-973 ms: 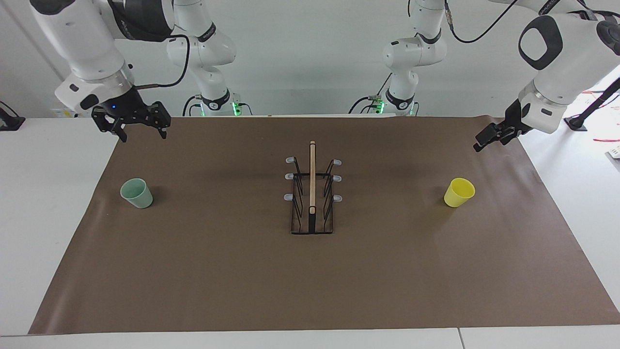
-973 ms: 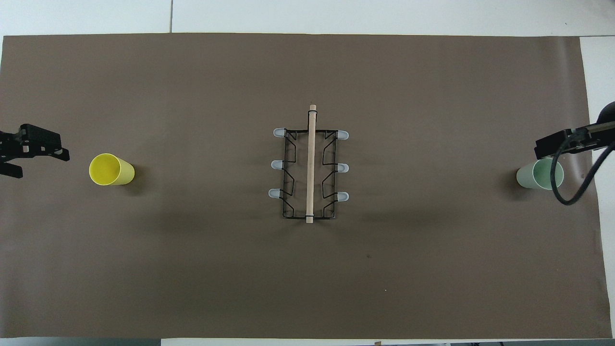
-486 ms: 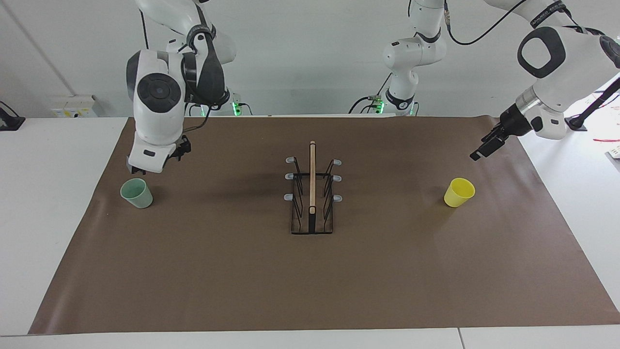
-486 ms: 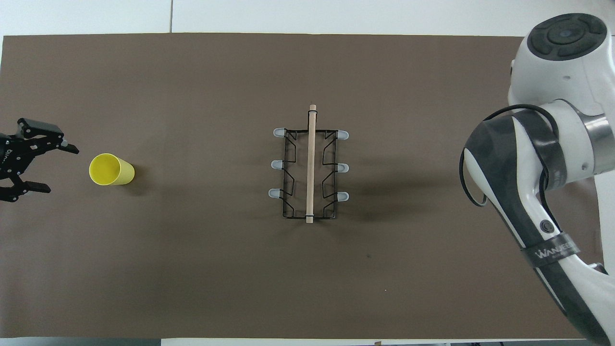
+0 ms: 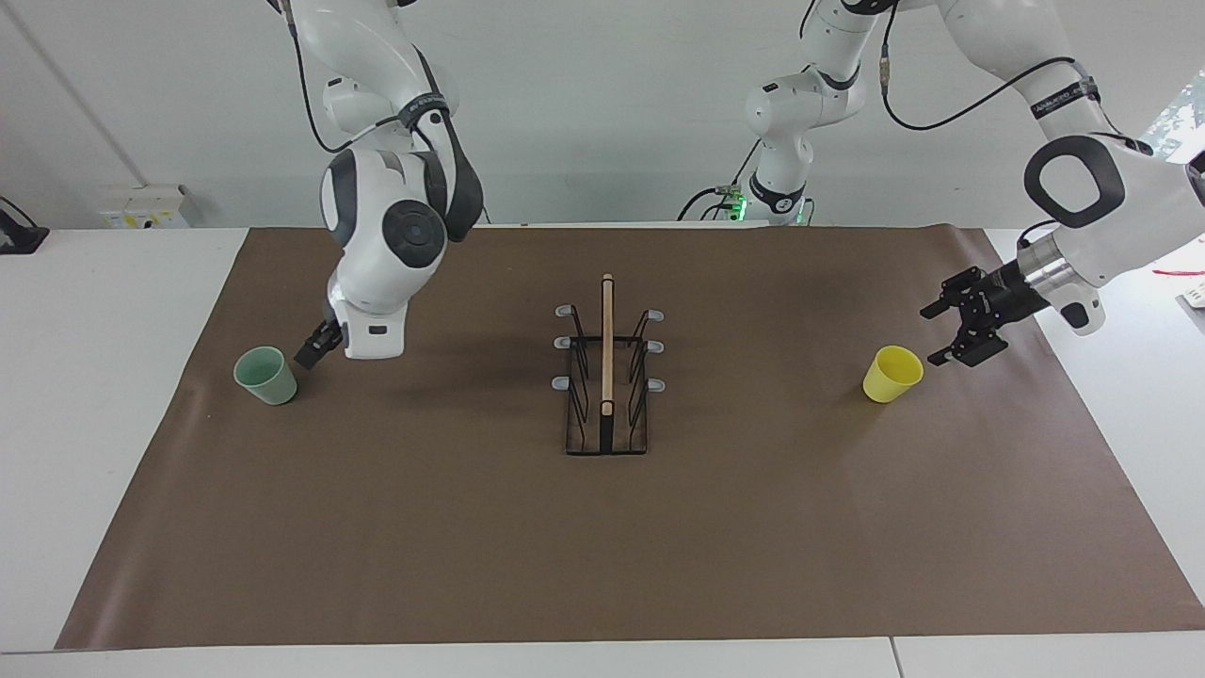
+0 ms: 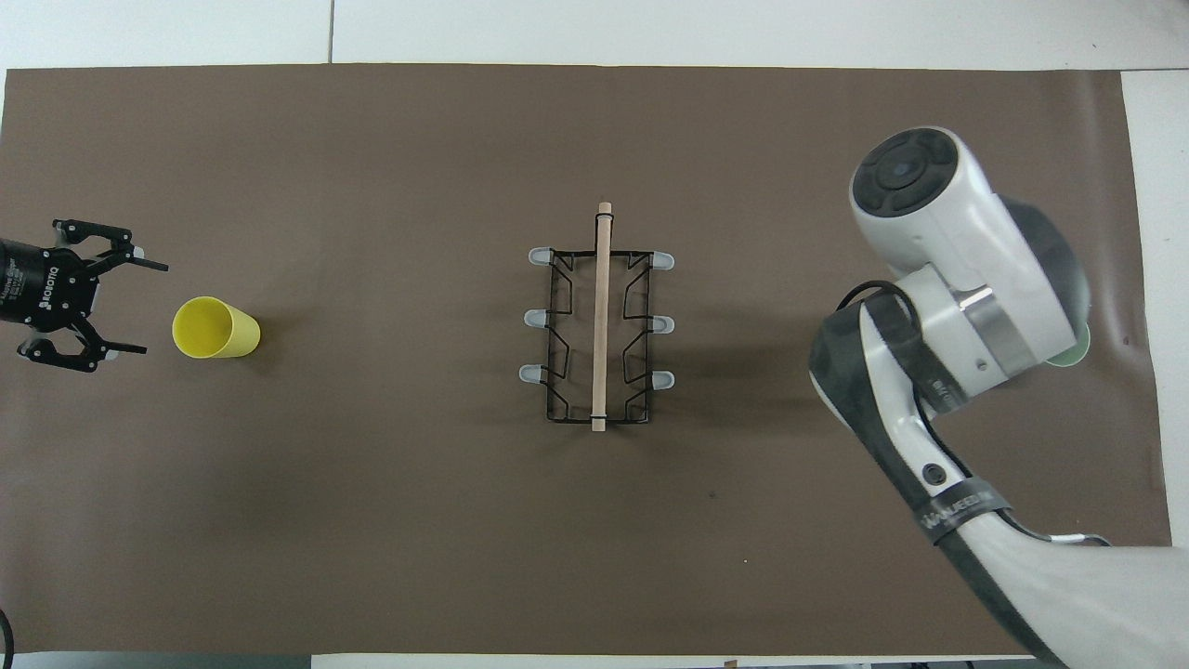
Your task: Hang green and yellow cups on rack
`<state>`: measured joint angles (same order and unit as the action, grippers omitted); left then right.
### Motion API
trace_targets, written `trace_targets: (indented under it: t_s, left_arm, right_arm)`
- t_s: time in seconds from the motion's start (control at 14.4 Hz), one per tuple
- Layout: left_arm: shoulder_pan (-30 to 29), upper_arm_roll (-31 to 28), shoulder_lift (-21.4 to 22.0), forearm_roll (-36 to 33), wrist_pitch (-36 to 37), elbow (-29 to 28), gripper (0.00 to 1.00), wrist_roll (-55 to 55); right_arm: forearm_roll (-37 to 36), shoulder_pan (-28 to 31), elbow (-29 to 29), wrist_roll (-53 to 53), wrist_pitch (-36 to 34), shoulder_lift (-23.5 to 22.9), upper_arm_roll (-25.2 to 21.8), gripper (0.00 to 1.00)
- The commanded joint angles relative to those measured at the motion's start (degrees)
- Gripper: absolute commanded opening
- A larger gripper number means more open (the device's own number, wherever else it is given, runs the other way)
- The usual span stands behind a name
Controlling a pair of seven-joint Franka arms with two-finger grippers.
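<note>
The pale green cup (image 5: 266, 375) stands mouth up on the mat toward the right arm's end; in the overhead view only a sliver of it (image 6: 1073, 352) shows under the right arm. My right gripper (image 5: 315, 349) is higher than the cup, on the rack's side, apart from it. The yellow cup (image 5: 891, 373) (image 6: 214, 328) stands toward the left arm's end. My left gripper (image 5: 934, 335) (image 6: 153, 310) is open, higher than it, its jaws facing the cup with a small gap. The black wire rack (image 5: 607, 377) (image 6: 599, 321) stands mid-mat, its pegs bare.
A brown mat (image 5: 602, 546) covers most of the white table (image 5: 94, 395). The right arm's bulky wrist (image 6: 966, 279) hangs over the green cup in the overhead view.
My right arm has swung down toward the green cup. My left gripper has come down and turned, still wide open, toward the yellow cup. Cups and rack have not moved.
</note>
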<state>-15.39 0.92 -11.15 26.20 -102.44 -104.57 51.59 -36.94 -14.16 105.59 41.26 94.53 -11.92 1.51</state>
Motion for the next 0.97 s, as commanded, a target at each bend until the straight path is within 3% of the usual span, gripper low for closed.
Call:
trace_targets:
  t_s: [0.0,0.14,0.35,0.69,0.9]
  left_arm:
    - [-4.8,0.2,-5.4,4.8,-0.5,2.0,1.00,0.9]
    - [-5.7,0.2,-8.3,6.1,-2.8,1.6,1.00,0.9]
    - [-9.5,0.2,-9.1,12.9,-3.5,-1.8,1.00,0.5]
    - [-9.4,0.3,-7.0,28.3,-13.9,-12.7,1.00,0.4]
    - [-9.2,0.3,-5.4,30.2,-13.1,-16.4,1.00,0.3]
  right_arm:
    - [-6.6,-3.2,4.8,0.8,2.5,-1.8,0.1,1.00]
    - [-10.9,-3.1,7.6,0.9,3.4,-1.7,0.1,1.00]
    - [-17.1,-2.5,13.0,0.3,12.1,-2.0,0.0,1.00]
    - [-19.2,-3.4,14.8,-6.1,11.3,-5.0,0.1,1.00]
    - [-26.1,-2.5,16.6,-6.2,11.7,-6.2,0.0,1.00]
